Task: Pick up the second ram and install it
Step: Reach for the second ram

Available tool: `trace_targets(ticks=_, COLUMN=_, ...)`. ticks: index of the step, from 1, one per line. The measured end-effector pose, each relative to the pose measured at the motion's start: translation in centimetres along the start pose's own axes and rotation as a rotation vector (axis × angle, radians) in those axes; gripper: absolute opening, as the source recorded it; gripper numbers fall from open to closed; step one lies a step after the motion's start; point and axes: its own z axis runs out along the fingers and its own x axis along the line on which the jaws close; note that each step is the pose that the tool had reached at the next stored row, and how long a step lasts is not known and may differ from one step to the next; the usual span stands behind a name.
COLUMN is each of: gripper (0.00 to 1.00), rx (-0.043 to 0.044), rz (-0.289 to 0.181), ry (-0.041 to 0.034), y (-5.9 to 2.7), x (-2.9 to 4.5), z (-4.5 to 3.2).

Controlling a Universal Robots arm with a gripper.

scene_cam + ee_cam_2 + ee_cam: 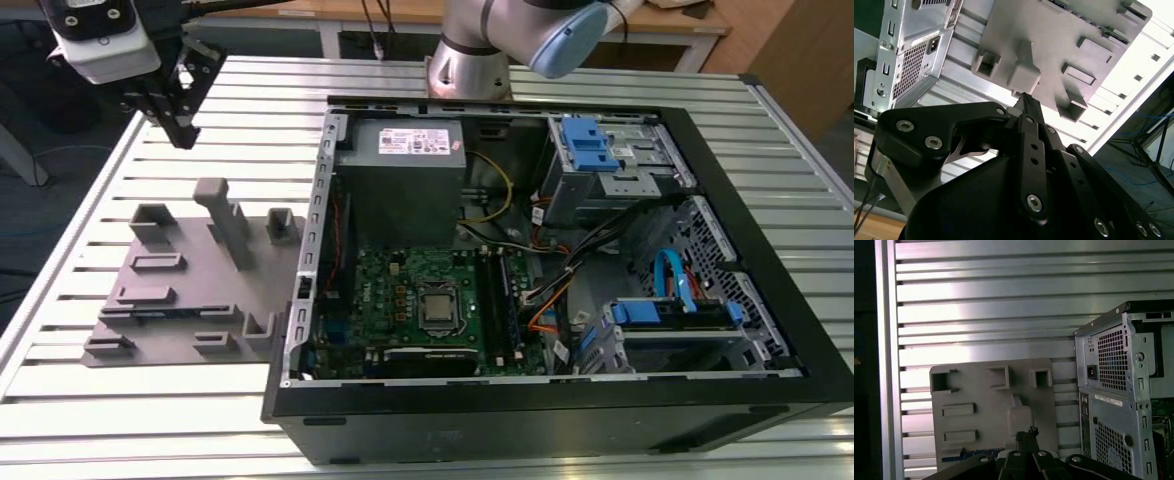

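Grey plastic fixture [180,300] on the exterior view's left of the slatted aluminium table [120,425], and the gripper [183,130] hangs high over the table's far left corner, beyond the fixture's far end and clear of it. In both wrist views the jaws are pressed together at the tip, with nothing pinched between them and nothing touched. The second ram [956,458] is a sliver of dark blue board on the fixture, peeking out just beside the gripper's black linkage in the first wrist view, most of it hidden. To the exterior view's right lies the open computer case [534,420], side panel off, its green motherboard [387,290] facing up, well apart from the gripper.
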Motion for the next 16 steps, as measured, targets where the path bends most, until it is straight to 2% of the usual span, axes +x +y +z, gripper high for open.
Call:
trace_targets(ticks=11, gripper=0.07, rx=0.0, rz=0.0, ry=0.0001, y=-0.66, x=1.22, z=0.22)
trace_targets(ticks=16, gripper=0.07, rx=-0.0002, rz=0.0, ry=-0.0002, y=-0.94, x=1.46, z=0.49)
